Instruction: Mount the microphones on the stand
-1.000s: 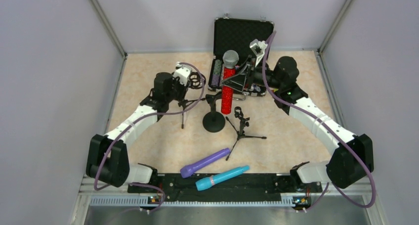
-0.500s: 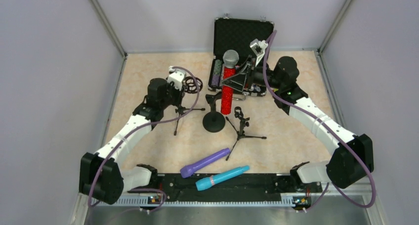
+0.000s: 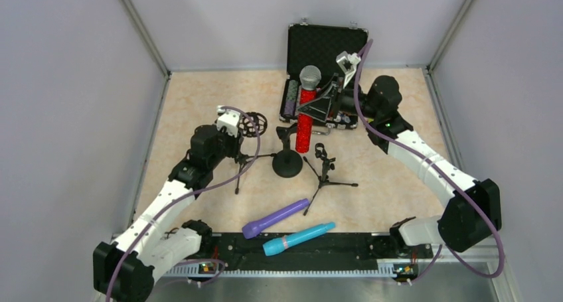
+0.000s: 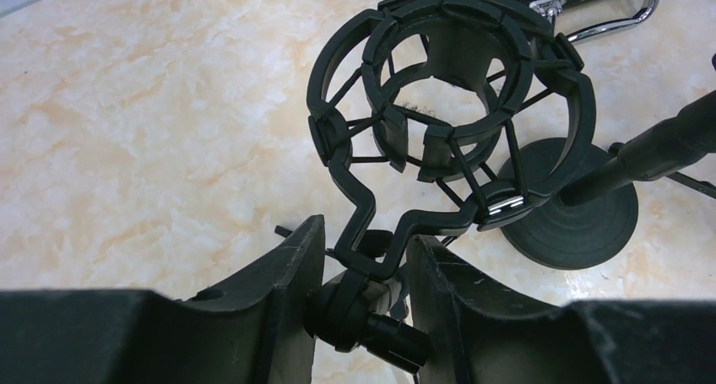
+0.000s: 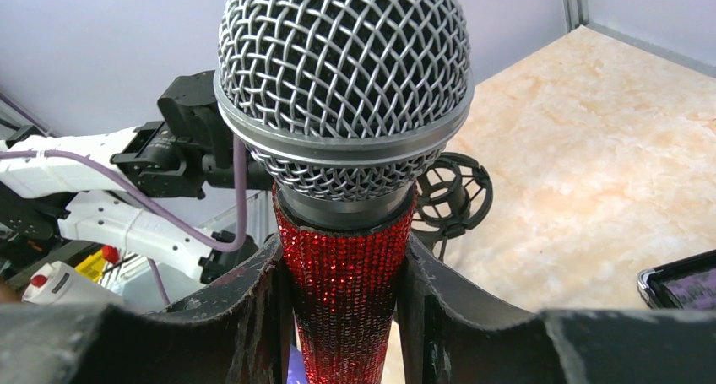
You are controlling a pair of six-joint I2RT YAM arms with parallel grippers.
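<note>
At table centre, far side: the red microphone (image 3: 305, 123) is upright, silver mesh head uppermost, just in front of the open black case (image 3: 326, 46).
Red microphone, lower end: close to the clip of the round-base stand (image 3: 287, 164). I cannot tell whether the two touch.
Right gripper (image 5: 342, 283): clenched on the glittery red body just below the head, with one finger pressed to each side.
Left gripper (image 4: 367, 274): clamped on the swivel joint directly under the ring of the shock-mount stand (image 4: 460, 51).
Shock-mount stand, position: left of the round-base stand and apart from it. The ring cage is tilted away from the gripper and its thin tripod legs spread out below.
Shock-mount stand, footing: I cannot tell whether the legs rest on the table (image 3: 199, 96).
Small tripod stand (image 3: 323, 169): upright just right of the round base, with its clip on top and legs splayed on the table.
Purple microphone (image 3: 275, 218): lies flat on the table, near centre, set diagonally with its thicker end to the near left. Its far right tip is near one leg of the small tripod stand.
Turquoise microphone (image 3: 299, 238): lies flat just nearer than the purple one and roughly parallel to it. The pink band is towards its left end, which overlaps the black rail (image 3: 345, 245) at the near edge.
Case: lid raised at the far wall, contents too small to identify.
</note>
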